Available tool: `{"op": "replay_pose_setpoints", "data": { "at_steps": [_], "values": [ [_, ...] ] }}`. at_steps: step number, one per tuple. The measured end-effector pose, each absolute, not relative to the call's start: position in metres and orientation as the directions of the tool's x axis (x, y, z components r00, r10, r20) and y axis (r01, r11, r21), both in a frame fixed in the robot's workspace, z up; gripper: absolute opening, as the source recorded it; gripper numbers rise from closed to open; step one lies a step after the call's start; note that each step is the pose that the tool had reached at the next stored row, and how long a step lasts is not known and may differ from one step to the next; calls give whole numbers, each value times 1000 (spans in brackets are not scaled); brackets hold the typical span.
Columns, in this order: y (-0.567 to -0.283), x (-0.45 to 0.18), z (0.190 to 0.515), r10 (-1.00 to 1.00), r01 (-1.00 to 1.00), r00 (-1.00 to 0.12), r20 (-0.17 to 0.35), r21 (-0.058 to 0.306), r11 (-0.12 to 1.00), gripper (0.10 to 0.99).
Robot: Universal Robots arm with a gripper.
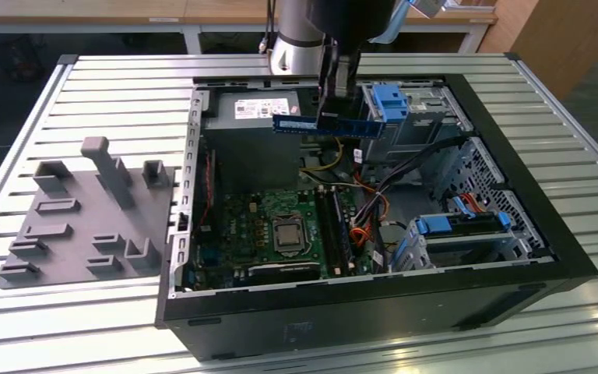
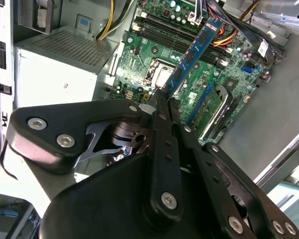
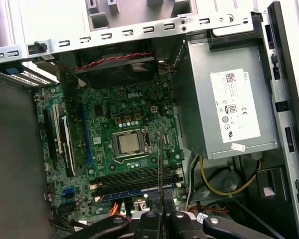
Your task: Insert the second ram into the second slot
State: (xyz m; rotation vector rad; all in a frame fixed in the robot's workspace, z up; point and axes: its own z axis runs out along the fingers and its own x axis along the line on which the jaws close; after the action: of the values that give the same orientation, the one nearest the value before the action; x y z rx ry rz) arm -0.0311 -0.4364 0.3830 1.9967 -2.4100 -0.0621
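My gripper [image 1: 332, 107] hangs over the back of the open computer case [image 1: 548, 234], shut on the second ram [image 1: 325, 125], a thin blue stick held level and well above the motherboard [image 1: 268, 226]. In the second wrist view the second ram [image 2: 192, 55] sticks out from between the fingertips of my gripper [image 2: 162, 105]. In the first wrist view the second ram [image 3: 161, 159] shows edge-on above my gripper [image 3: 162, 219]. The memory slots [image 3: 134, 178] lie beside the processor socket [image 3: 128, 143]; one slot holds a seated blue stick [image 3: 139, 191].
A power supply [image 1: 262, 113] sits to the left of the held stick in the exterior view. Blue drive-bay clips [image 1: 388, 101] and cables [image 1: 367, 210] crowd the exterior view's right side of the case. A grey fixture plate [image 1: 81, 226] with upright posts lies on the slatted table [image 1: 29, 327] on the exterior view's left.
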Motion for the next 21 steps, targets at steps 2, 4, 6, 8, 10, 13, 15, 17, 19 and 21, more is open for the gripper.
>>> {"op": "replay_pose_setpoints", "data": {
  "at_steps": [2, 4, 6, 8, 10, 13, 15, 17, 19, 21],
  "values": [
    [-436, -31, 383, -982, -981, -191, -17, 38, 190, 133],
    [-436, -31, 383, -981, -980, -195, -17, 38, 194, 133],
    [-436, -31, 383, -980, -979, -199, -17, 38, 198, 133],
    [-436, -31, 383, -979, -978, -204, -17, 38, 203, 133],
    [-436, -31, 383, -978, -977, -209, -17, 38, 209, 133],
    [-436, -31, 383, -976, -976, -217, -17, 38, 216, 133],
    [-436, -31, 383, -975, -974, -223, -17, 38, 222, 133],
    [-436, -31, 383, -974, -973, -227, -17, 38, 227, 133],
    [-436, -31, 383, -973, -972, -232, -17, 38, 231, 133],
    [-436, -31, 383, -971, -971, -237, -17, 38, 236, 133]
  ]
}}
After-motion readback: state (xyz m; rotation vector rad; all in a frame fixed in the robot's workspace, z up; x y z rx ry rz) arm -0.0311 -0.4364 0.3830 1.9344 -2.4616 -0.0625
